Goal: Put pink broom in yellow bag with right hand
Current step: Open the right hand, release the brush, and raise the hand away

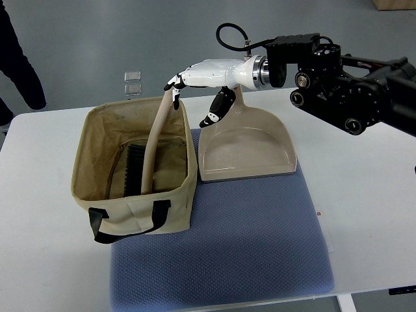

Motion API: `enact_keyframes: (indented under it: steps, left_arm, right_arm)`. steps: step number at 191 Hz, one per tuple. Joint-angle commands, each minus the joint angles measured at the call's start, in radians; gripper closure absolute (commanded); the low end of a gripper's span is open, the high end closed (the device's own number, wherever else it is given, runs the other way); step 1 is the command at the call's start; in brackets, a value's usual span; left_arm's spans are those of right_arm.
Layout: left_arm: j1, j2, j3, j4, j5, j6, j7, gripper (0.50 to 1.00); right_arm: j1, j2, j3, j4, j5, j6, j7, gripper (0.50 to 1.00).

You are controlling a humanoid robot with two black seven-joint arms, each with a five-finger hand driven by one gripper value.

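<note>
The pink broom stands tilted inside the yellow bag. Its dark bristles lie on the bag's floor and its pale handle leans up and out toward the bag's far right corner. My right hand reaches in from the right and hovers over the handle's top end. Its fingertips are at or just touching the handle tip, while the thumb hangs apart to the right, so the hand is open and does not clasp the handle. The left arm is not in view.
A matching pink dustpan lies just right of the bag, under my right wrist. Bag and dustpan sit on a blue mat on a white table. A person's dark sleeve shows at the upper left.
</note>
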Motion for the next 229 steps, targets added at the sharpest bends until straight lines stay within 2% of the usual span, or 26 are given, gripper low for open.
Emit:
enact_keyframes:
  steps: [1,47,69,126,146,160,177,207,229]
  left_arm:
    - [0.000,0.000,0.000,0.000,0.000,0.000,0.000,0.500]
    - [0.000,0.000,0.000,0.000,0.000,0.000,-0.001,0.500]
    - [0.000,0.000,0.000,0.000,0.000,0.000,-0.001,0.500]
    - [0.000,0.000,0.000,0.000,0.000,0.000,0.000,0.500]
    - [0.000,0.000,0.000,0.000,0.000,0.000,-0.001,0.500]
    - [0.000,0.000,0.000,0.000,0.000,0.000,0.000,0.500]
    - [0.000,0.000,0.000,0.000,0.000,0.000,-0.001,0.500]
    - [0.000,0.000,0.000,0.000,0.000,0.000,-0.001,0.500]
    - [0.000,0.000,0.000,0.000,0.000,0.000,-0.001,0.500]
  right_arm:
    - [0.001,-0.007,0.005,0.001,0.010,-0.001,0.000,0.605]
    - [-0.024,-0.042,0.142,-0.002,0.097,-0.001,0.000,0.605]
    - [-0.108,-0.098,0.246,-0.022,0.199,-0.004,0.003,0.605]
    - [-0.341,-0.090,0.505,-0.174,0.605,-0.035,0.003,0.603]
    - [-0.378,-0.088,0.524,-0.203,0.774,-0.049,0.003,0.603]
    - [-0.401,-0.088,0.522,-0.214,0.904,-0.072,0.002,0.579]
    - [-0.436,-0.079,0.522,-0.231,1.053,-0.083,0.000,0.574]
    - [-0.476,-0.053,0.524,-0.248,1.220,-0.098,0.008,0.570]
    - [-0.496,-0.029,0.525,-0.262,1.256,-0.104,0.012,0.570]
